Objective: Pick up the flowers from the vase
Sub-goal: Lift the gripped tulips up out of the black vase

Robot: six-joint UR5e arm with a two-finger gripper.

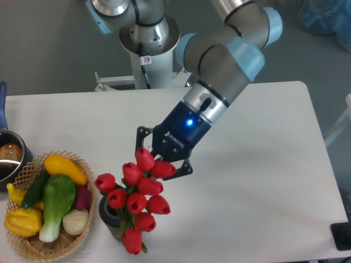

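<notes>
The flowers (137, 200) are a bunch of red tulip buds with green leaves, lifted and hanging over the front left of the table. My gripper (159, 163) is shut on the flowers at the top of the bunch, its black fingers either side of the upper buds. The vase (109, 213), short, dark grey and ribbed, stands on the table just below and left of the bunch. The buds hide its right side, and the lowest bud hangs near its rim. I cannot tell whether the stems are still inside the mouth.
A woven wicker basket (83, 166) full of vegetables sits at the front left, right beside the vase. A steel pot (10, 157) stands at the left edge. The arm's base (147, 38) rises behind the table's far edge.
</notes>
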